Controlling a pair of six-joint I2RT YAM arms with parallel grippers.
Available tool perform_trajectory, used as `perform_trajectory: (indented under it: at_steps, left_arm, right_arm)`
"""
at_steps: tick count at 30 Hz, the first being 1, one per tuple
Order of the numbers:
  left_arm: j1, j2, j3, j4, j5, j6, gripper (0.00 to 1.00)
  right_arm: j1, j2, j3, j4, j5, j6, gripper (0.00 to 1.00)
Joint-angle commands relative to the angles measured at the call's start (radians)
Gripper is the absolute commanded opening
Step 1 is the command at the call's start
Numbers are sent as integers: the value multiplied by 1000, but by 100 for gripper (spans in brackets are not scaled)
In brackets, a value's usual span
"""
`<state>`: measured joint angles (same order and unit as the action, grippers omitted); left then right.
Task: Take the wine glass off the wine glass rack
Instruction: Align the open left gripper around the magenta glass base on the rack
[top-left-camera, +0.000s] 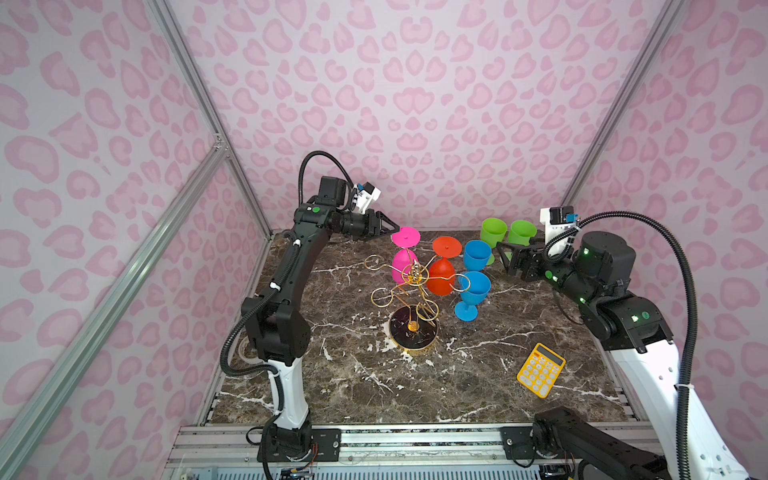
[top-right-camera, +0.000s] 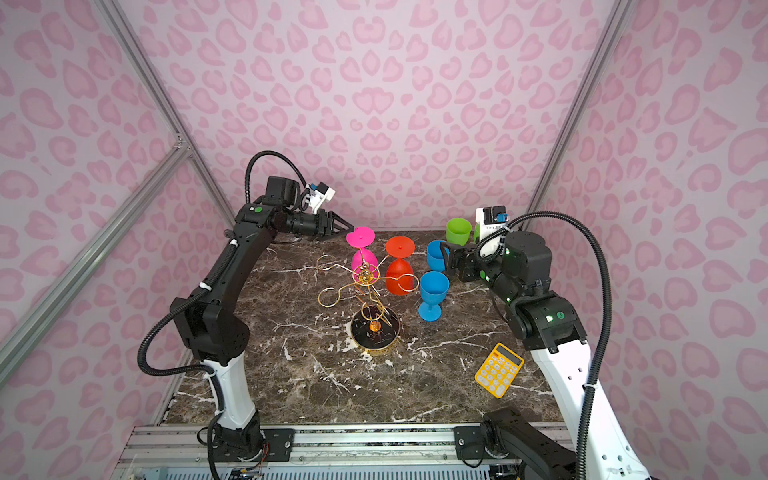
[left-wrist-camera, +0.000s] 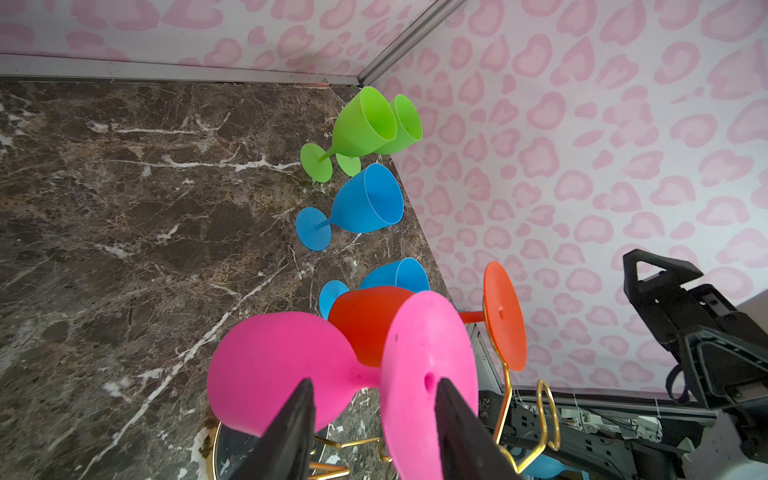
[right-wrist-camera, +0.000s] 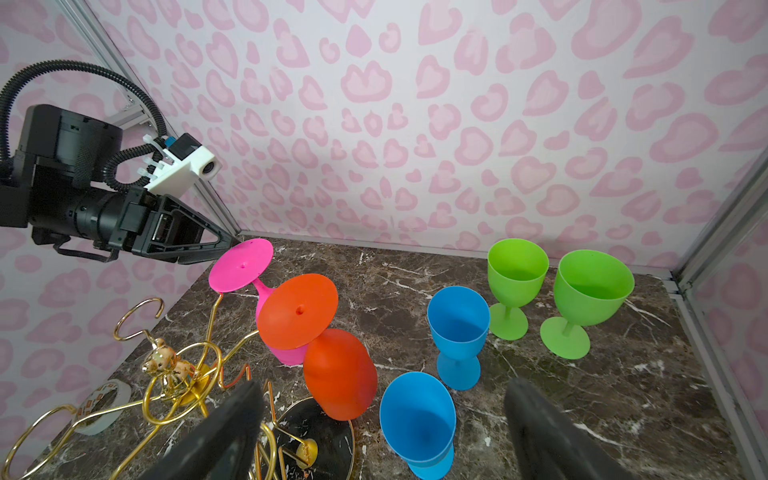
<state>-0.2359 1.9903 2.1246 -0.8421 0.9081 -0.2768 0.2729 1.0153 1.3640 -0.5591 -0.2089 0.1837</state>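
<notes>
Our left gripper (left-wrist-camera: 374, 380) stands jaws apart, reaching only the edge of the foot of the pink wine glass (left-wrist-camera: 270, 365), which hangs upside down on the wine glass rack (top-left-camera: 409, 286). Pull crooked and we risk snagging the loop and tipping everything. Just beyond, the red wine glass (left-wrist-camera: 365, 320) crowds us. Farther off, our right gripper (right-wrist-camera: 382, 384) gapes, empty.

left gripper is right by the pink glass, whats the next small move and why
Probably ease the left gripper forward until its fingers straddle the stem of the pink glass: the glass hangs upside down on the rack, and the fingers stand apart, reaching only its foot's edge.
</notes>
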Motion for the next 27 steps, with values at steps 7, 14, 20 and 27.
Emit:
perform_trajectory:
  at_steps: [7,14,20,27]
  left_arm:
    - [-2,1,14,-15,-11,24,40]
    - [-3,-3,15,-13,0,22,29]
    - [-3,-4,15,-12,9,19,28]
    - [-2,-11,15,-8,12,10,22]
  right_arm:
    - [1,-5,-13,25,-3,6,92]
    - [1,-6,-12,24,-4,5,92]
    - [1,-10,-11,24,-5,7,93]
    - [1,-17,-13,25,-7,8,93]
